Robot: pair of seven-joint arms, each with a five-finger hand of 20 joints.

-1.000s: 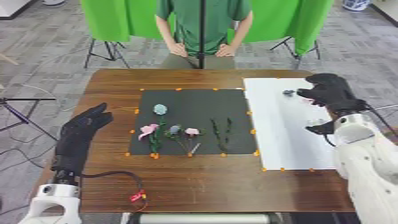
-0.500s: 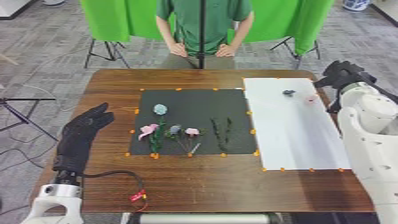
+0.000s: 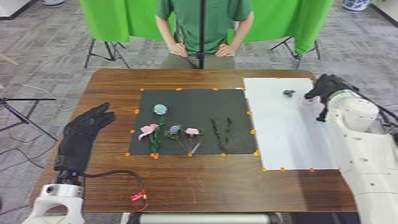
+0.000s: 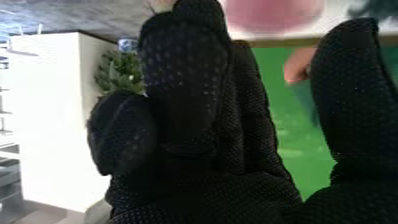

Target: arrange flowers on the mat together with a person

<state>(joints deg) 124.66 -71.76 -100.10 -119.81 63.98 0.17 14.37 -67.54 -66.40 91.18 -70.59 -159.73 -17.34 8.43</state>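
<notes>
In the head view my right hand [image 3: 328,89] is low over the white sheet's far right part, fingers near a small pink flower [image 3: 310,99]. A dark blue-grey flower [image 3: 289,93] lies to its left on the white sheet [image 3: 284,130]. On the black mat [image 3: 191,100] are a pale blue flower [image 3: 160,109], pink blooms [image 3: 147,131] and green sprigs [image 3: 228,135]. My left hand [image 3: 82,131] hangs open left of the mat. In the right wrist view my right hand [image 4: 200,125] has curled fingers, thumb apart; the pink flower [image 4: 274,12] appears beyond the gap.
A person stands across the table [image 3: 204,192], hands resting at the waist, in front of a green cloth [image 3: 111,22]. A cable with red connectors [image 3: 139,196] lies at the front left. Small orange markers edge the mat and the sheet.
My right hand first drew back to the right, off the white sheet, then came left again beside the pink flower. My left hand has hardly moved, and the flowers lie as before.
</notes>
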